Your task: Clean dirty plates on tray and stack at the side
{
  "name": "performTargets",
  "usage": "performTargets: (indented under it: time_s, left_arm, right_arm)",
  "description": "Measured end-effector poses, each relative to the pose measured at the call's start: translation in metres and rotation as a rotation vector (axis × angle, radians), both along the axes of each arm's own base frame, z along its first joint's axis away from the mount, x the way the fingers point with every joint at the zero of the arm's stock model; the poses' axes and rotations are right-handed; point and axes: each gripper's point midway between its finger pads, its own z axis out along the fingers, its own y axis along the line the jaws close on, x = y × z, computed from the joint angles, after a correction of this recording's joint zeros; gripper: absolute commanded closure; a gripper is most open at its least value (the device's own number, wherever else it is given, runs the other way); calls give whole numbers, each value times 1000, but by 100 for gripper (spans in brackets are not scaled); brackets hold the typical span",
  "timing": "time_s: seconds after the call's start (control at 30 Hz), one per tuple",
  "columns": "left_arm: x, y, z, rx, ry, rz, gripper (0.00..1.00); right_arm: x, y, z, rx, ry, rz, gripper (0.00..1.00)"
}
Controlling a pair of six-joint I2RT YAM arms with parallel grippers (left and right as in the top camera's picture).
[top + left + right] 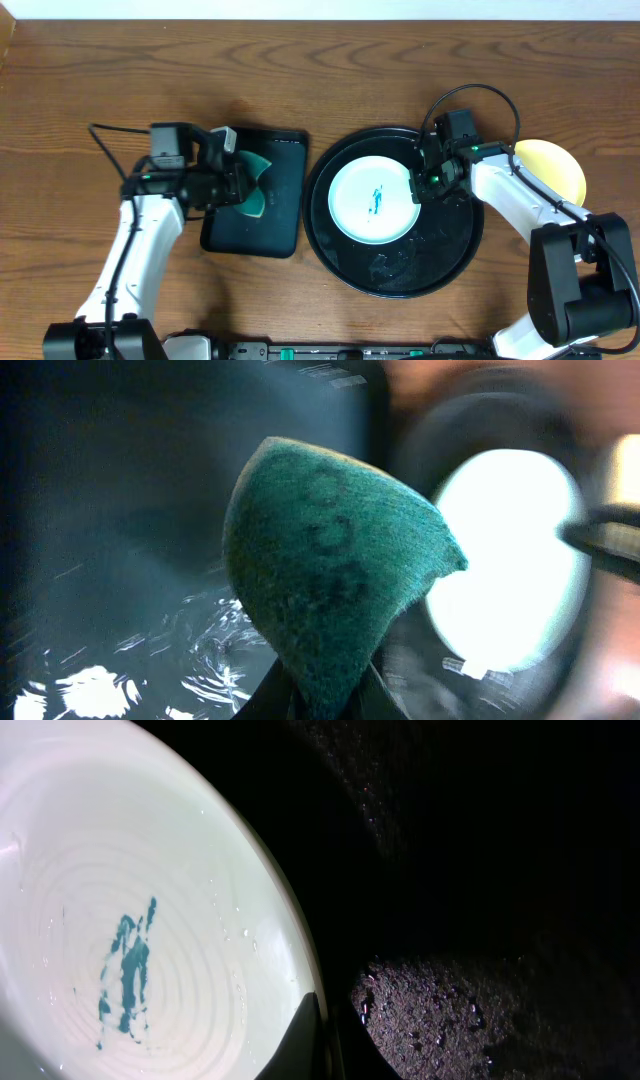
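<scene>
Nearest the overhead camera are the two arms. The left gripper (236, 182) is clenched on a green sponge (256, 186) above a small rectangular tray (270, 225). The right gripper (418, 186) sits closed at the right rim of the pale plate (365, 205), which lies a little left of centre in the round black tray (440, 262). A teal smudge (378, 200) marks the plate's centre. From the sponge the plate lies to the robot's right, across the gap between the two trays, so the left arm is judged the one to carry the sponge over. A yellow plate (552, 165) rests on the table (320, 70) just right of the round tray, partly behind the right arm. In the left wrist view the sponge (330, 570) fills the foreground, folded to a wedge whose long axis runs away from the pinching fingertips (268, 702); the wet floor of the rectangular tray (110, 620) lies beneath, and the plate (500, 560) shows ahead to the right. In the right wrist view a fingertip (305, 1035) lies at the rim of the plate (150, 870), with the smudge (125, 970) to its left; whether the rim is nipped cannot be told. Droplets bead on the round black tray (480, 850).
</scene>
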Motion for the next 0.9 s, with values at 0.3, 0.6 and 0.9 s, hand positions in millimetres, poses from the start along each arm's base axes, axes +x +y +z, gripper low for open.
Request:
performTargets:
  time_s: [0.3,0.6,0.9]
  left_arm:
    - [-2,5,-17,263,52,172,92]
    - [-13,-11,-21,356,166,118,92]
    - [4,-114,18,210,-34,-111,92]
  right_arm:
    - [0,0,0,0,0,0,99]
    - [-1,0,0,-1,3,0,99]
    - [-11,-3,-2,-11,47,0,99]
